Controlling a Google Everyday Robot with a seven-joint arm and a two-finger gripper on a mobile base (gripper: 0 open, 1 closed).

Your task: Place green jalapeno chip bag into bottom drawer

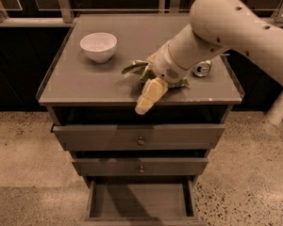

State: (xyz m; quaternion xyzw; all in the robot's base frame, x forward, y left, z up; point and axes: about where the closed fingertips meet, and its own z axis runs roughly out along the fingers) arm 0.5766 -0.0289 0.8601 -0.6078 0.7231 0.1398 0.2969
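The green jalapeno chip bag (135, 67) lies crumpled on the cabinet top, mostly hidden behind my arm; only its left end and a bit at the right show. My gripper (148, 97) hangs in front of the bag near the top's front edge, pointing down and left. The bottom drawer (140, 202) is pulled open below, its flat interior bare.
A white bowl (98, 46) stands at the back left of the cabinet top (75, 86). A soda can (202, 68) lies on its side at the right, behind my arm. The two upper drawers (139, 136) with small knobs are shut.
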